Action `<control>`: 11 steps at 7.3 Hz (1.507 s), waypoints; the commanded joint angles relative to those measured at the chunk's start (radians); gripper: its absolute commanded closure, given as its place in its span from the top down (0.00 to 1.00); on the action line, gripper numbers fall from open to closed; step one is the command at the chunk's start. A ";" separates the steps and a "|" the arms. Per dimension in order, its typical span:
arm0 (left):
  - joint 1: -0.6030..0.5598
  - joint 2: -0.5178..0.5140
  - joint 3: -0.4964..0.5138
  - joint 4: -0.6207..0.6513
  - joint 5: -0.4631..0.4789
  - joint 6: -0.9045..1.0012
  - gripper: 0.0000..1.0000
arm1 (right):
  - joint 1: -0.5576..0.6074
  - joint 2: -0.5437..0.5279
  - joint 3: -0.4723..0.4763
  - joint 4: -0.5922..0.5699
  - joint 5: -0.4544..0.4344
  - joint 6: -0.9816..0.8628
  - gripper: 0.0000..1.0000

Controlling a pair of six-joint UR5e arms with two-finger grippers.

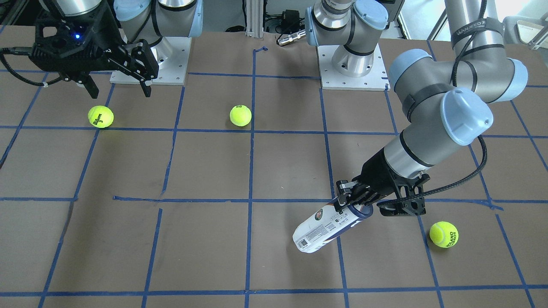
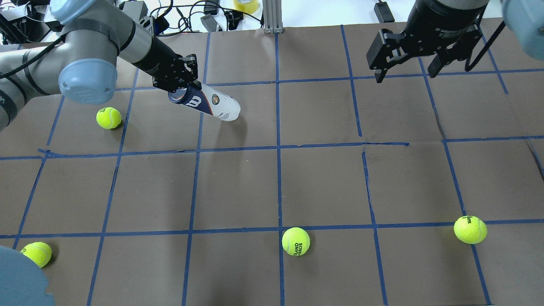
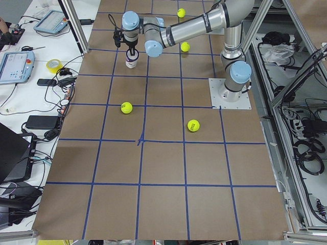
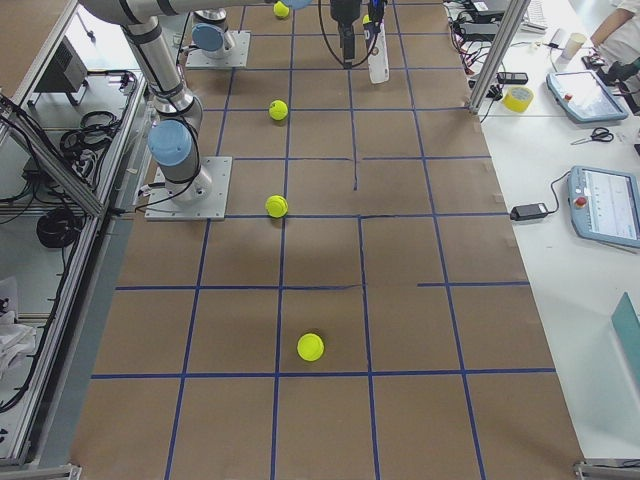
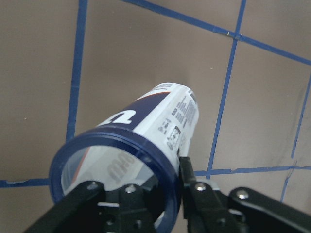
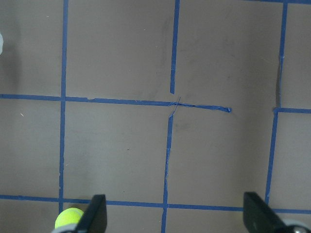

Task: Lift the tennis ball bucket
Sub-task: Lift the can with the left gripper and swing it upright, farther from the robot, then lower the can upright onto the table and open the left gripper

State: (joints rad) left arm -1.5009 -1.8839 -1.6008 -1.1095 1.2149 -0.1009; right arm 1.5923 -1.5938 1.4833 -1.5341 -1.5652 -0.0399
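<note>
While I watch from the remote station, the biggest thing in view is the brown, blue-taped table [image 2: 323,187], with two arms over it: the left arm [image 2: 85,46] stretched far out and the right arm [image 2: 446,12] hanging above its own side. The right gripper [image 2: 406,68] has its fingers spread wide and holds nothing. The left gripper [image 1: 353,204] is pinched on the dark rim of the one tennis ball bucket [image 2: 212,104], with one finger inside the open mouth and one outside the wall. The tube slants away and down from those fingers, closed end lowest. I cannot tell whether that end rests on the table or hangs just clear. Through the mouth it looks empty, so I judge it very light, though the thin, slick plastic wall would flex and could slide under a squeeze. The rim looks like the stiffest place to hold. A grip at one end leaves the whole length free to swing, so I would raise it slowly. I count five tennis balls. One ball [image 2: 109,117] lies near the left gripper on the arm's outer side. A second ball [image 2: 470,229] sits below the right gripper, close to one finger. A third ball [image 2: 296,241] lies well apart, between the two grippers. A fourth ball [image 2: 37,253] lies far behind the left gripper.
</note>
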 commanded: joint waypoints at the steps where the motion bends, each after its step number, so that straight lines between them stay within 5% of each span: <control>1: -0.073 -0.014 0.097 -0.068 0.122 0.000 0.00 | 0.000 0.000 0.000 0.000 0.001 0.000 1.00; 4: -0.168 -0.035 0.104 -0.079 0.294 0.050 0.00 | -0.002 0.000 0.002 -0.001 0.005 0.000 1.00; 8: -0.194 -0.084 0.136 -0.095 0.304 0.090 0.00 | -0.005 0.000 0.002 -0.001 0.005 0.000 1.00; 10: -0.220 -0.084 0.137 -0.092 0.311 0.078 0.54 | -0.005 0.000 0.002 -0.003 0.007 0.000 1.00; 11: -0.228 -0.086 0.137 -0.083 0.311 0.079 0.90 | -0.003 0.000 0.002 -0.001 0.007 0.000 1.00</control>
State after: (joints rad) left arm -1.7165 -1.9682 -1.4643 -1.1983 1.5236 -0.0187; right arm 1.5883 -1.5938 1.4848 -1.5366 -1.5587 -0.0399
